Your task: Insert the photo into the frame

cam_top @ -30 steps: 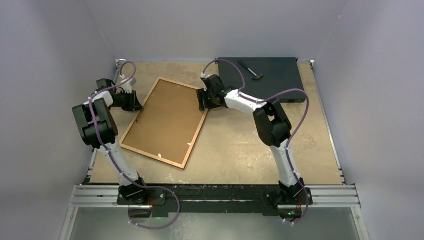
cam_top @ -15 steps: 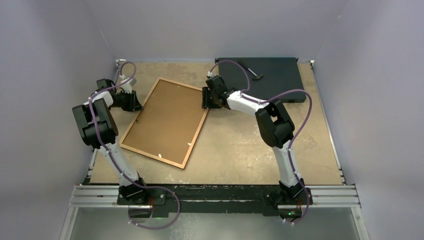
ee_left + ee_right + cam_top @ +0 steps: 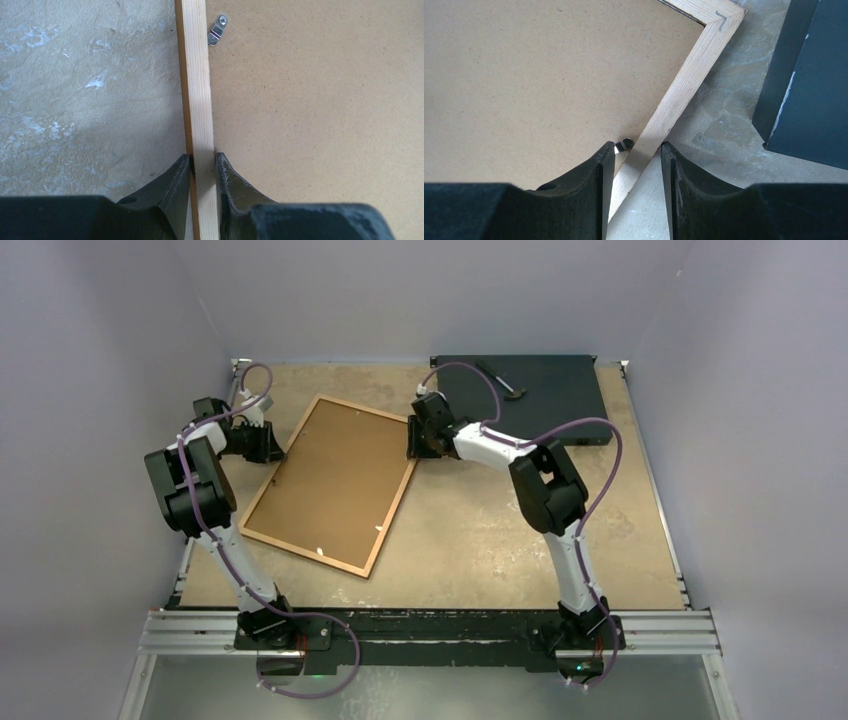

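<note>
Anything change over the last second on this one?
The right gripper shifted slightly to the right across the frame's right rail, turning a little, and now stands open astride that rail. The left gripper stayed shut on the left rail. The frame and its backing sheet did not move.

Even, soft overhead light; sharp views, faint shadows.

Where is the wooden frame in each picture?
Top view: the frame lies tilted, left of middle.
Left wrist: the frame is the pale strip up the middle, pinched by the left gripper.
Right wrist: the frame is the slanted strip, corner at upper right.
Shared landmark: the brown board inside it.
</note>
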### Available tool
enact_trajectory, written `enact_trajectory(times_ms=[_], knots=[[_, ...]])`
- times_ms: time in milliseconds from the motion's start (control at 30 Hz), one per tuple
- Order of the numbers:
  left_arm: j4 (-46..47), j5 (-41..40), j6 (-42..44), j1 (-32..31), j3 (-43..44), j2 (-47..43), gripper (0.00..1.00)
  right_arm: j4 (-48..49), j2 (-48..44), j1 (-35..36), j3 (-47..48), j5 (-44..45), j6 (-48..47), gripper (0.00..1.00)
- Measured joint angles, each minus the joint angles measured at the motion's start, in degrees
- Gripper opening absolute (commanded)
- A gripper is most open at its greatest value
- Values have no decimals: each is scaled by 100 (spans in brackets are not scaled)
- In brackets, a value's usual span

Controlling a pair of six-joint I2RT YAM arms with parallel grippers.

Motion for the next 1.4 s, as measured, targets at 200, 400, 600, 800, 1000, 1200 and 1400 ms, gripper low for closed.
enact_trajectory(times_ms=[200,400,600,800,1000,1200,1400], knots=[[-13,0,11,0,7,0,20,-20,68,0,2,11,-98,36],[-22,0,22,0,9,0,19,-42,68,-9,2,-68,-260,36],[-24,0,24,0,9,0,18,-35,68,-9,4,-70,-264,41],[-26,0,26,-2,9,0,18,-11,68,-7,4,-20,-7,41],[-26,0,61,0,9,0,17,0,68,-4,4,136,289,40],[-26,2,66,0,9,0,17,87,68,-4,-46,254,623,39],[-31,7,107,7,9,-2,17,254,68,-13,-111,315,872,37]])
